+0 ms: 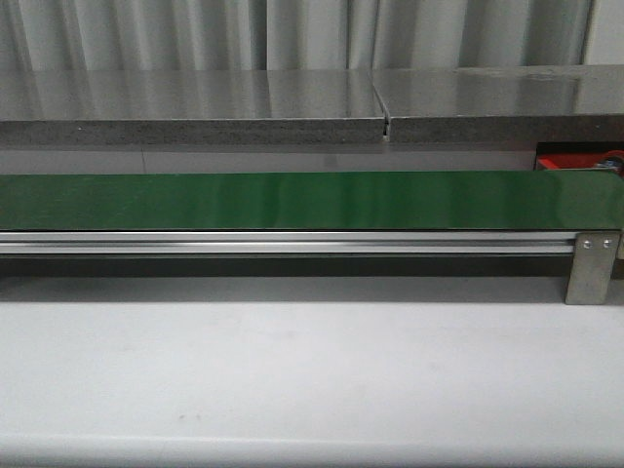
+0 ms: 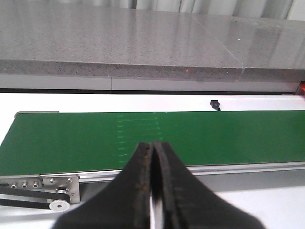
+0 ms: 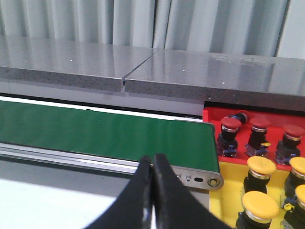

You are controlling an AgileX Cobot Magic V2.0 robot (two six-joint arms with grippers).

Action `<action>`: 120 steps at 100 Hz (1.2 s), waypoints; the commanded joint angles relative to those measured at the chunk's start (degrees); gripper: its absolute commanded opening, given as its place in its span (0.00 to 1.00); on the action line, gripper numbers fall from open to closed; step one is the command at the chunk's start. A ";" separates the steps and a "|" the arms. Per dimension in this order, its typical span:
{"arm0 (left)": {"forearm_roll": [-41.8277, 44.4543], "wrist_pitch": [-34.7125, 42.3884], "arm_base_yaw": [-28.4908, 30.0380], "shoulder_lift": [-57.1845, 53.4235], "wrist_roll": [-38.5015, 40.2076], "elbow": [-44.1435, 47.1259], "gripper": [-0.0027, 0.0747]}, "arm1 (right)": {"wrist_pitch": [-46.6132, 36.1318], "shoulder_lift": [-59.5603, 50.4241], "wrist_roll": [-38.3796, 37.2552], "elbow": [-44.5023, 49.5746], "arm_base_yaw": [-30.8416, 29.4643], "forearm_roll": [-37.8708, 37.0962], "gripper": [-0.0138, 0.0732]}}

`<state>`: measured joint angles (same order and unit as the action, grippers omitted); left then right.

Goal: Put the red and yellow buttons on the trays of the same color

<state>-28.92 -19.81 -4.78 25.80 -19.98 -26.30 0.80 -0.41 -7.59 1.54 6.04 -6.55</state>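
The left gripper (image 2: 152,145), a pair of black curved fingers, is clenched with nothing between them; its tips meet above the near edge of the long green conveyor belt (image 2: 152,138). The right gripper (image 3: 152,162), also black, is pressed closed and empty in the same way, poised over the near rail at the belt's right end.

In the front view a plain white tabletop (image 1: 312,370) fills the near ground. Beyond it runs a silver aluminium rail (image 1: 283,244) with a metal bracket (image 1: 592,268) at its right end, and on top of that lies the green belt, bare along its whole visible length.

Just past the belt's right end, the right wrist view shows a flat yellow tray (image 3: 228,191) holding yellow-capped push buttons (image 3: 260,205) standing upright. Directly behind it, a bright red straight-edged tray (image 3: 212,116) carries three red-capped push buttons (image 3: 230,125) in a row. In the front view only a sliver of the red tray shows at the far right.

Farther back, a grey speckled stone counter (image 1: 195,107) spans the width, split by a narrow seam, with pale pleated curtains (image 1: 292,34) behind.
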 commanded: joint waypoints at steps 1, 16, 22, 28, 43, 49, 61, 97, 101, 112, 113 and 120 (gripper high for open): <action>-1.21 3.90 -0.43 0.18 0.11 -1.57 0.01 | -3.84 -0.06 0.03 -1.33 0.13 -0.65 0.02; -1.21 3.90 -0.43 0.18 0.11 -1.57 0.01 | -3.84 -1.28 0.03 -1.33 0.13 -0.65 0.02; -1.21 3.90 -0.43 0.18 0.11 -1.57 0.01 | -3.89 -1.29 0.03 -1.33 0.13 -0.65 0.02; -1.21 3.90 -0.43 0.18 0.11 -1.57 0.01 | -3.89 -1.29 0.03 -1.33 0.13 -0.65 0.02; -1.21 3.90 -0.43 0.18 0.11 -1.57 0.01 | -3.89 -1.29 0.03 -1.33 0.13 -0.65 0.02; -1.21 3.90 -0.43 0.18 0.11 -1.57 0.01 | -3.89 -1.29 0.03 -1.33 0.13 -0.65 0.02; -1.21 3.90 -0.43 0.18 0.11 -1.57 0.01 | -3.89 -1.29 0.03 -1.33 0.13 -0.60 0.02; -1.21 3.90 -0.43 0.18 0.11 -1.57 0.01 | -3.89 -1.29 0.03 -1.33 0.13 -0.60 0.02; -1.21 3.90 -0.43 0.18 0.11 -1.57 0.01 | -3.89 -1.29 0.03 -1.33 0.13 -0.60 0.02; -1.21 3.90 -0.43 0.18 0.11 -1.57 0.01 | -3.89 -1.29 0.03 -1.33 0.13 -0.60 0.02; -1.21 3.90 -0.43 0.18 0.11 -1.57 0.01 | -3.89 -1.29 0.03 -1.33 0.13 -0.60 0.02; -1.21 3.90 -0.43 0.18 0.11 -1.57 0.01 | -3.89 -1.29 0.03 -1.33 0.13 -0.60 0.02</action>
<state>-28.92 -19.81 -4.78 25.80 -19.98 -26.30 1.17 -0.41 -7.70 1.54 6.04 -6.55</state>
